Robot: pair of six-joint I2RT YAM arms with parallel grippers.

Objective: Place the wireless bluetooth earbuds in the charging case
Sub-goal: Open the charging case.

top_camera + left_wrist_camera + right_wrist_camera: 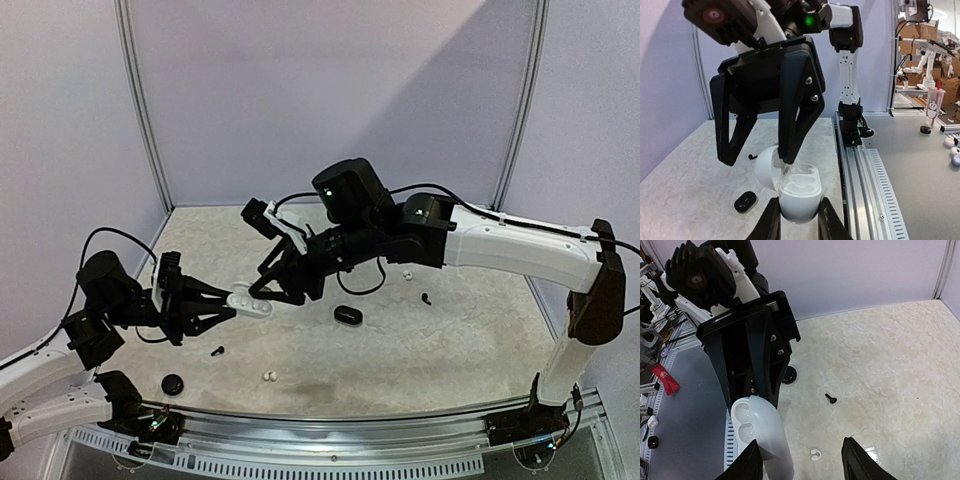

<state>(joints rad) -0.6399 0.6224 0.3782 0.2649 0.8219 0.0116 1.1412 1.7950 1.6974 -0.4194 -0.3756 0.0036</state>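
My left gripper (232, 303) is shut on the base of a white charging case (799, 192), held above the table. Its lid (765, 165) is swung open to the back and both wells look empty. My right gripper (800, 462) stands open just over the case, with one fingertip (789, 152) at the lid's hinge edge. The lid (771, 437) lies against the right gripper's left finger. Earbuds lie loose on the table: a black earbud (830, 399) and a white earbud (815, 454) below the case, and another white earbud (407, 275) and black earbud (426, 298) further right.
A black charging case (347, 314) lies shut on the table near the middle. A round black disc (173, 384) sits near the front edge. A metal rail (400, 440) runs along the table's near side. Pale purple walls close off the back and sides.
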